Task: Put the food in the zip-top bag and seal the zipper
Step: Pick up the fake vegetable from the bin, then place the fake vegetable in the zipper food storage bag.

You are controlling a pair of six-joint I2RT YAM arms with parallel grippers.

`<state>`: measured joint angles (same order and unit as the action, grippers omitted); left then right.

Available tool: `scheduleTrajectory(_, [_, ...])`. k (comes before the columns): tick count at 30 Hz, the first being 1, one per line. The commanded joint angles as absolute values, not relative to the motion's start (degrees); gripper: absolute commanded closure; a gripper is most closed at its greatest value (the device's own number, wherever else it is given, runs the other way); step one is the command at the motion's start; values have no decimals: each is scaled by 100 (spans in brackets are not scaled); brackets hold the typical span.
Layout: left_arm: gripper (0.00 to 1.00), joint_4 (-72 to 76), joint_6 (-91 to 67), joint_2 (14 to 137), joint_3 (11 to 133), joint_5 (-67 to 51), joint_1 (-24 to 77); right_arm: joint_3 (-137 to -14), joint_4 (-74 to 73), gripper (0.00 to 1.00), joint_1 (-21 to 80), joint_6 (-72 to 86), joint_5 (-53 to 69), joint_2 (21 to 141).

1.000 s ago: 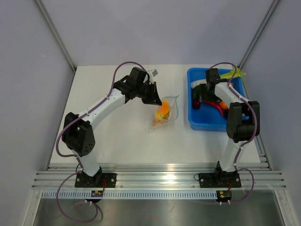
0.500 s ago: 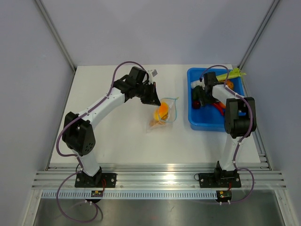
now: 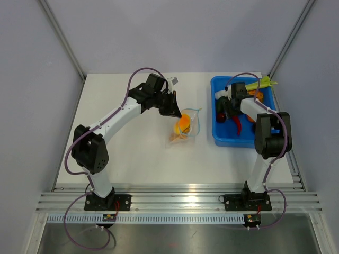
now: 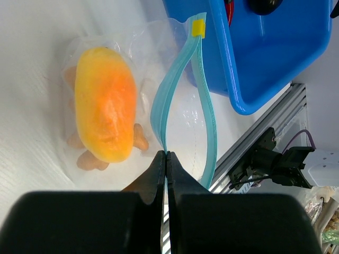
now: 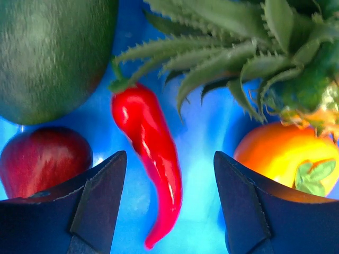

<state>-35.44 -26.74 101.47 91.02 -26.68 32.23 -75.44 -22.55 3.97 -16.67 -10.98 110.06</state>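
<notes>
The clear zip-top bag (image 3: 185,128) lies mid-table. In the left wrist view it holds a yellow-orange oblong food piece (image 4: 103,119) and small lumpy orange bits (image 4: 89,160). Its blue-green zipper (image 4: 175,87) gapes, the two strips bowed apart. My left gripper (image 4: 166,154) (image 3: 172,108) is shut on the nearer zipper strip. My right gripper (image 5: 169,159) (image 3: 225,110) hangs open inside the blue tray (image 3: 228,139), its fingers either side of a glossy red chili (image 5: 151,153) without touching it.
The tray also holds a green fruit (image 5: 53,53), a dark red apple (image 5: 42,159), a spiky green crown (image 5: 238,42), an orange fruit with a green top (image 5: 280,153) and a green stalk (image 3: 260,82). Aluminium rails (image 3: 175,198) run along the near edge.
My right gripper has come down a little in the tray, over the chili. The left gripper keeps its hold on the zipper, barely moving.
</notes>
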Motion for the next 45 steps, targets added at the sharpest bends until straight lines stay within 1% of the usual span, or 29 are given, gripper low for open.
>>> scheduleTrajectory(1, [100, -3489, -2575, 10230, 9352, -2804, 3190, -7875, -2127, 26, 360, -1714, -932, 11275])
scheduleTrajectory(4, [100, -3507, -2558, 10239, 9369, -2778, 3190, -7945, -2144, 28, 369, -1565, -792, 11460])
scheduleTrajectory(7, [100, -3533, -2549, 10239, 9378, -2760, 3190, -7980, -2206, 35, 369, -1450, -747, 11514])
scheduleTrajectory(8, [100, -3533, -2558, 10239, 9369, -2751, 3190, -7928, -2197, 44, 369, -1398, -756, 11488])
scheduleTrajectory(11, [100, -3507, -2601, 10239, 9369, -2768, 3190, -7779, -2127, 57, 369, -1319, -747, 11225])
scheduleTrajectory(12, [100, -3489, -2645, 10231, 9360, -2777, 3190, -7700, -2144, 67, 369, -1266, -712, 11145])
scheduleTrajectory(15, [100, -3375, -2794, 10309, 9386, -2777, 3217, -7498, -2118, 86, 369, -1065, -677, 10715])
scheduleTrajectory(16, [100, -3349, -2838, 10336, 9422, -2769, 3225, -7454, -2109, 95, 369, -985, -738, 10496])
scheduleTrajectory(18, [100, -3375, -2952, 10459, 9614, -2681, 3322, -7462, -2249, 99, 369, -695, -887, 10223])
scheduleTrajectory(21, [100, -3428, -3119, 10634, 9931, -2479, 3498, -7576, -2600, 99, 369, -291, -1221, 9959])
scheduleTrajectory(24, [100, -3200, -3418, 10714, 9950, -2575, 3551, -7629, -3005, 100, 369, 235, -1633, 9661])
scheduleTrajectory(29, [100, -2629, -3822, 10766, 9835, -2610, 3603, -7410, -3418, 100, 369, 1315, -1722, 8905])
scheduleTrajectory(35, [100, -2004, -4218, 10793, 9528, -2707, 3700, -7304, -3709, 100, 369, 2476, -1477, 7693])
scheduleTrajectory(39, [100, -1846, -4271, 10802, 9343, -2794, 3762, -7163, -3647, 100, 395, 2672, -1020, 7190])
scheduleTrajectory(43, [100, -1749, -4245, 10828, 9176, -2812, 3814, -7119, -3779, 100, 763, 2978, -1309, 6804])
scheduleTrajectory(45, [100, -1749, -4236, 10854, 9167, -2847, 3814, -7119, -3823, 100, 1062, 3181, -1791, 6741])
